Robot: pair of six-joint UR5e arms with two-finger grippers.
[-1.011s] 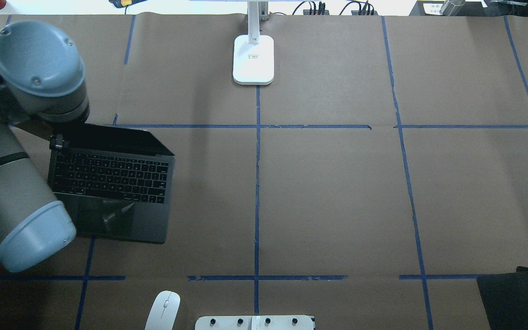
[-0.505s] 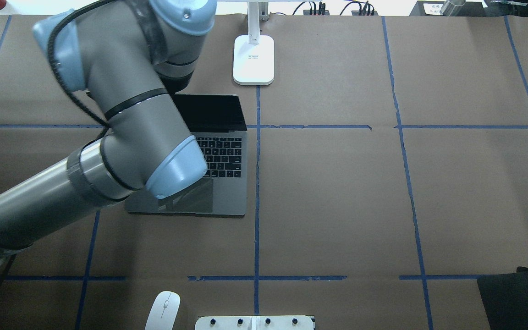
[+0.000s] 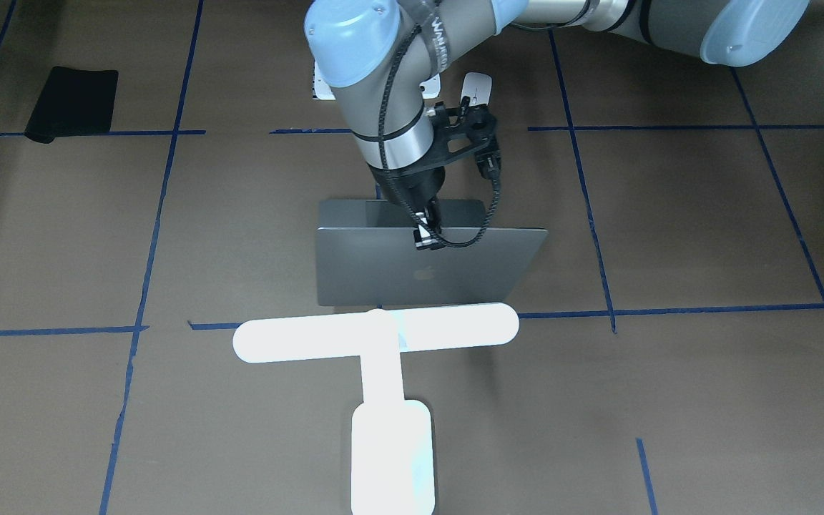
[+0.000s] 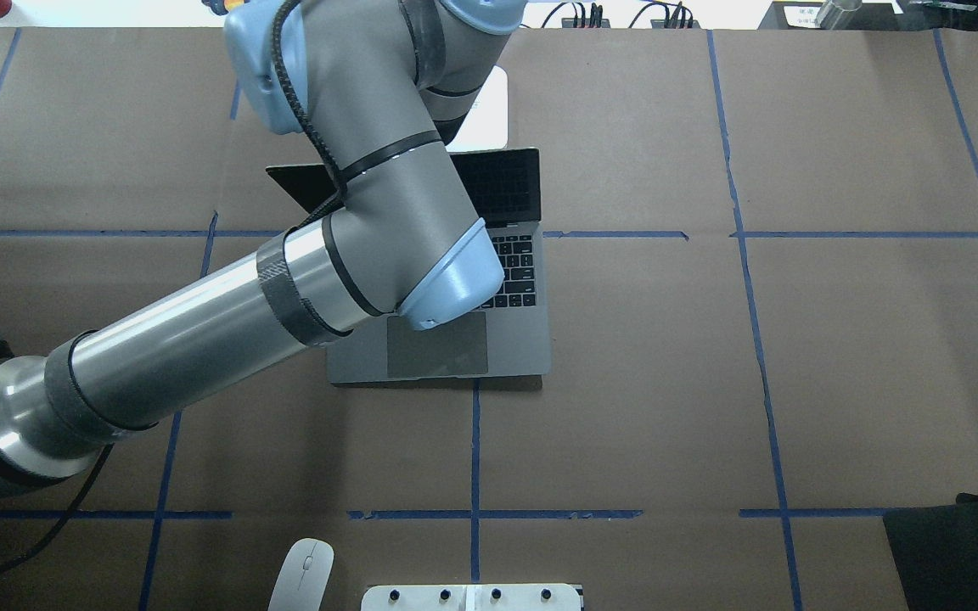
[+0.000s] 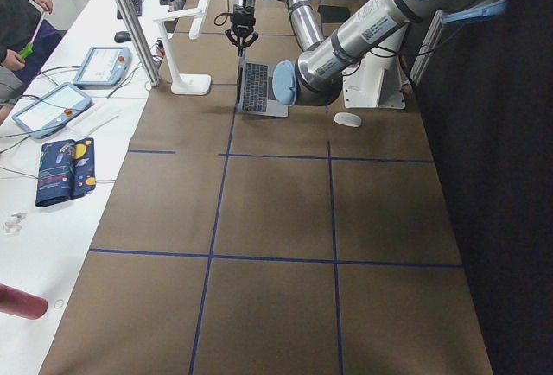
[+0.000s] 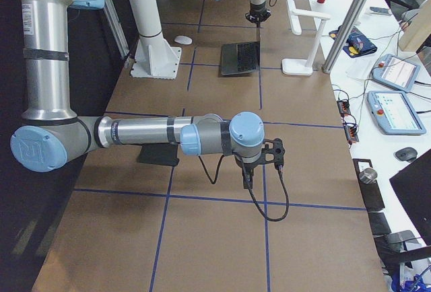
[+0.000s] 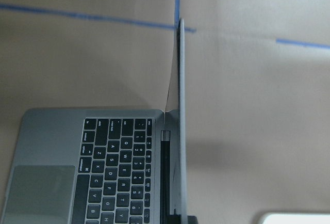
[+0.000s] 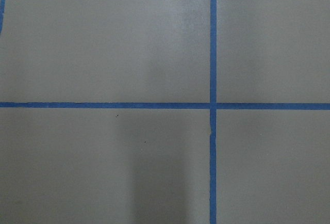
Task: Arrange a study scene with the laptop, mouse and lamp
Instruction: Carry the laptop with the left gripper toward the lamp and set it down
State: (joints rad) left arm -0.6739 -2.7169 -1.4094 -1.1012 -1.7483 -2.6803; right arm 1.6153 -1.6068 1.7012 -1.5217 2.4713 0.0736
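The laptop stands open at the table's middle, its silver lid upright and facing the lamp. My left gripper is shut on the lid's top edge; the left wrist view shows the lid edge-on above the keys. The arm hides the gripper in the overhead view. The white lamp stands just beyond the laptop, its base partly hidden. The white mouse lies at the near edge. My right gripper hangs over bare table far from these; whether it is open or shut I cannot tell.
A black mat lies at the near right corner. A white bolted stand sits at the near edge beside the mouse. Blue tape lines grid the brown table cover. Tablets and cables lie beyond the far edge.
My left arm has moved the open laptop from the table's left side rightward and away, to the middle in front of the lamp. Mouse and mat have not moved.
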